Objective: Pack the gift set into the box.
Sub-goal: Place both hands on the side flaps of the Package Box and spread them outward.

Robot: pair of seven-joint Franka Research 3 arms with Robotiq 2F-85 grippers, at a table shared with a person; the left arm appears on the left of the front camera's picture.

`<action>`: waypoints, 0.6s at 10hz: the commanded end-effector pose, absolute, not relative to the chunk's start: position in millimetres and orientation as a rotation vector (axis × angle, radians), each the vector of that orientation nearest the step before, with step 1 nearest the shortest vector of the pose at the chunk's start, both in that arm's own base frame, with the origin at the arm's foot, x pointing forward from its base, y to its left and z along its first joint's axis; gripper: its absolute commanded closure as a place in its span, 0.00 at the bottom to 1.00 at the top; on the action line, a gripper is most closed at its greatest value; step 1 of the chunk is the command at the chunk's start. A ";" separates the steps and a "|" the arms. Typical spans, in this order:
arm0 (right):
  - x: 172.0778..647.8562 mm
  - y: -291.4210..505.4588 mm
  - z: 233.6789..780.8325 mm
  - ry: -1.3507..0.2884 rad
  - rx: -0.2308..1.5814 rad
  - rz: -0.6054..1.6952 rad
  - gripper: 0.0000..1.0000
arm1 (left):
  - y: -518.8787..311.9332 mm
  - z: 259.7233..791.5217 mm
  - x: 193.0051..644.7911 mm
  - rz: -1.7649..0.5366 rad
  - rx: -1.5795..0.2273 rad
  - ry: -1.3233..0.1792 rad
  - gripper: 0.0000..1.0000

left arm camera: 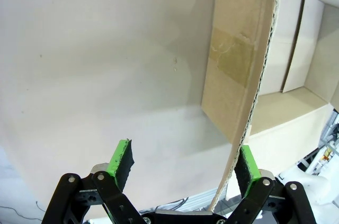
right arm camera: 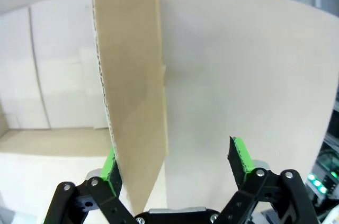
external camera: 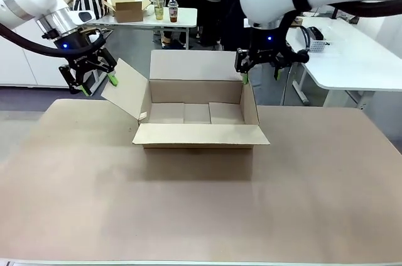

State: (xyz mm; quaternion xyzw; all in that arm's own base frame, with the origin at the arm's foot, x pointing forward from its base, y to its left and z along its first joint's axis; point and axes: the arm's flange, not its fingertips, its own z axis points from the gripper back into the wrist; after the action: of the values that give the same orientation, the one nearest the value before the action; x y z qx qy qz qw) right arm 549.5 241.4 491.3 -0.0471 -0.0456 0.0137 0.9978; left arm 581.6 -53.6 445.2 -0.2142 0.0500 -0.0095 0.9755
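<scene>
Brown corrugated box (external camera: 196, 92), top open, upright on the table (external camera: 201, 216), a bit toward 12 o'clock from table centre. Floor panels visible inside. Far flap (external camera: 195, 63) stands up at 12, left flap (external camera: 125, 87) splays out toward 10, near flap (external camera: 200, 134) lies flat outward at 6, right flap (external camera: 250, 104) near upright at 3. Tape patch (left arm camera: 233, 60) on left flap.

Two cups (external camera: 173, 11) and a small carton (external camera: 128, 9) stand on a white table (external camera: 186, 19).

Tan work table (external camera: 201, 216), grey floor (external camera: 135, 46), white side table (external camera: 185, 18) with two drink cups (external camera: 166, 9)
</scene>
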 end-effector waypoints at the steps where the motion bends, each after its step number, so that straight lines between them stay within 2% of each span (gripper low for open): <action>1: 534.4 209.5 480.4 -0.069 0.038 0.063 0.00 | -53.6 446.9 580.0 -0.003 -0.413 0.097 0.00; 6: 533.1 143.1 465.8 -0.095 0.342 0.083 0.00 | -53.6 446.9 580.0 -0.003 -0.413 0.097 0.00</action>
State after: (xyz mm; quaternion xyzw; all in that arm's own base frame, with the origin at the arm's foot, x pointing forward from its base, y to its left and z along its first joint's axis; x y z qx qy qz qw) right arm 544.5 158.7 471.1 0.1275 -0.0343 0.0238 0.9910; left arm 581.6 -53.5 445.2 -0.2142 0.0500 -0.0094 0.9755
